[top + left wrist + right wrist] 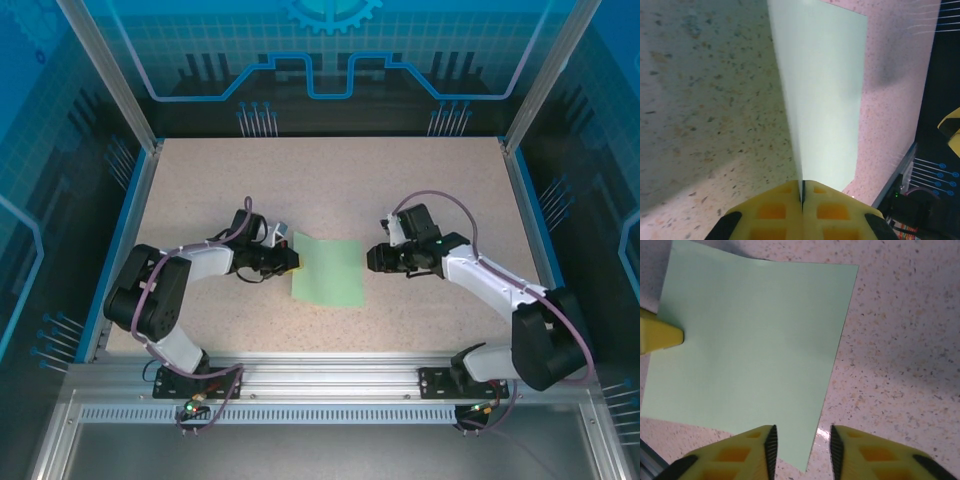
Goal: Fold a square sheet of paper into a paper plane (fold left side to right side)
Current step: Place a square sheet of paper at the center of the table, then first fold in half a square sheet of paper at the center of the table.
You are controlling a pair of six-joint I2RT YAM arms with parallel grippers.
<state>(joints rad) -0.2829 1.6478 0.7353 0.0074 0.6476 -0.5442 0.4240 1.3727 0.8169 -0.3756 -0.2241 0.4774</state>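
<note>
While 1 square sheet of paper lies unfolded | left jaws clamp its edge | right jaws parted

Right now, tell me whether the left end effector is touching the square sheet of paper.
Touching. In the left wrist view, the left end effector pinches the square sheet of paper at its edge, in the seam between its shut fingers.

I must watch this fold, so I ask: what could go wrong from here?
The left gripper pinches the square sheet of paper by one thin edge; pulling it across might tear or drop it. The right gripper stands open just beside the paper's right edge, gripping nothing, so the sheet might slide on the table and fold crookedly.
</note>
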